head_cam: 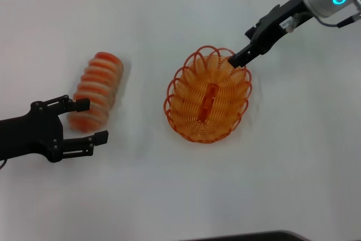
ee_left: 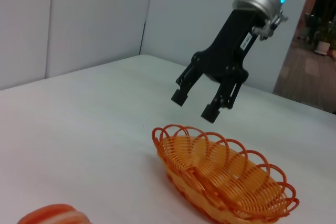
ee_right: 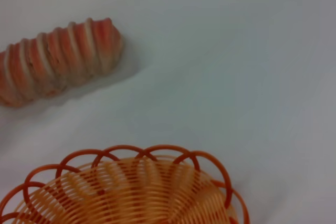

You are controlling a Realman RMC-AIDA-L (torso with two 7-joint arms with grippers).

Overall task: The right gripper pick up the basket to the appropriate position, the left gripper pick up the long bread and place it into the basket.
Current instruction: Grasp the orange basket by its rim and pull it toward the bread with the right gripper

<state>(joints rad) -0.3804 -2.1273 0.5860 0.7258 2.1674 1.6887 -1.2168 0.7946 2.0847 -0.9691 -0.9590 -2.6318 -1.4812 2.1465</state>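
The orange wire basket (head_cam: 207,99) stands empty on the white table (head_cam: 282,167) in the middle of the head view. My right gripper (head_cam: 237,59) is open, just above the basket's far right rim; the left wrist view shows this gripper (ee_left: 195,105) hovering clear of the basket (ee_left: 226,174). The long bread (head_cam: 97,88) lies to the left of the basket. My left gripper (head_cam: 91,121) is open at the bread's near end, one finger (head_cam: 79,105) beside the loaf. The right wrist view shows the bread (ee_right: 58,56) and the basket's rim (ee_right: 131,153).
The white table top extends all round the basket and the bread. A dark edge (head_cam: 248,236) runs along the near side of the table. In the left wrist view grey wall panels (ee_left: 79,19) stand beyond the table.
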